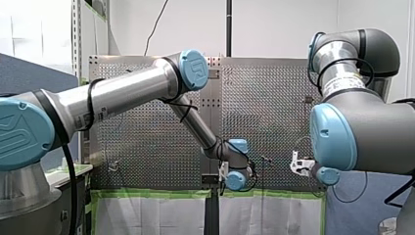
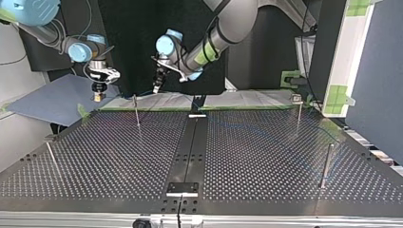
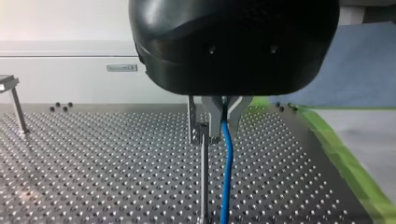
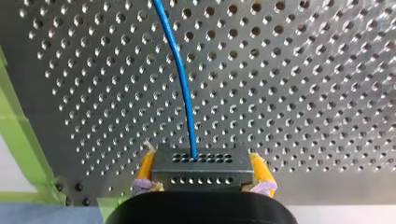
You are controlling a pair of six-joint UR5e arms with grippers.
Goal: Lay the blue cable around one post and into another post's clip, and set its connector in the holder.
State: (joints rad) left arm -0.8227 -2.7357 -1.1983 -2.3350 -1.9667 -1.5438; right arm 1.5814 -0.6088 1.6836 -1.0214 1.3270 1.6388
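Left claw [image 3: 223, 123] is pinching the blue cable [image 3: 226, 172] just beside a post [image 3: 203, 182], likely to steer it; right claw [image 4: 201, 162] is clamping the connector [image 4: 201, 173], presumably for tension.

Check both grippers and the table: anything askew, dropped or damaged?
Nothing stands out. My left gripper pinches the blue cable beside a post; my right gripper clamps the connector squarely.

Bright even room light, soft sheen on the perforated table [image 2: 119, 156], dark backdrop [image 2: 133, 47] behind.
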